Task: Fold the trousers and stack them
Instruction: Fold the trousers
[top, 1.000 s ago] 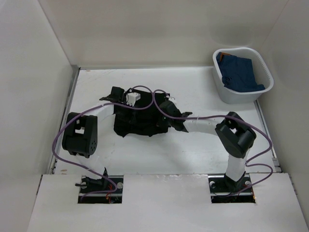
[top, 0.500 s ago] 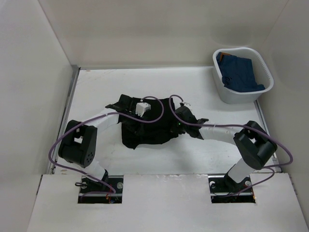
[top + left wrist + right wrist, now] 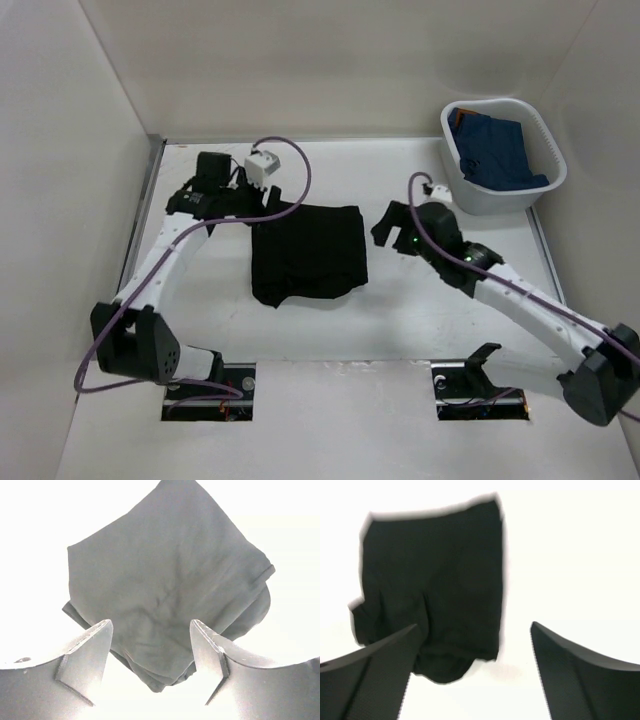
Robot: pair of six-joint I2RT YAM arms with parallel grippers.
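The black trousers [image 3: 308, 255] lie folded into a rough square in the middle of the white table. In the left wrist view the trousers [image 3: 170, 595] show as a layered grey-black bundle, one corner pointing toward the camera. My left gripper [image 3: 232, 203] hovers off their far left corner, open [image 3: 150, 624], with no cloth pinched between its fingers. My right gripper [image 3: 385, 228] hangs just right of the bundle, wide open [image 3: 474, 625] over bare table. Its view shows the trousers [image 3: 435, 585] ahead and to the left.
A white basket [image 3: 490, 200] stands at the far right corner with a blue garment [image 3: 495, 150] inside. White walls enclose the table on the left, back and right. Purple cables loop along both arms.
Both grippers have let go and drawn back from the trousers, the left toward the far left, the right toward the right. The right jaws opened wide. The trousers now lie flatter and uncovered.
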